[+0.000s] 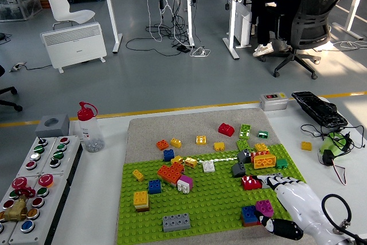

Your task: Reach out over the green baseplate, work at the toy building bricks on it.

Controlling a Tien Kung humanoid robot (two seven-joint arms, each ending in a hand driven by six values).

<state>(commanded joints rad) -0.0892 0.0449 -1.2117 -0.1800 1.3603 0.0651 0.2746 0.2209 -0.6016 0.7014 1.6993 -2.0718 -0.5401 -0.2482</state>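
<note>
Right hand point(287, 199) in from 4 o'clock corner, over green baseplate point(206, 202) near its right edge. Fingers spread flat, tips by red brick point(250, 183), thumb low beside magenta brick point(264, 207) next to blue brick point(249, 214). Nothing gripped. Grey brick point(176, 221) at 6 o'clock of plate, yellow brick point(141, 199) at 8, orange brick point(168, 172) near centre-left, yellow-orange block point(264, 160) at 2. More loose bricks on grey mat point(172, 127) at 12. Squeeze bottle point(89, 127) and button box point(28, 182) at 9 o'clock.
</note>
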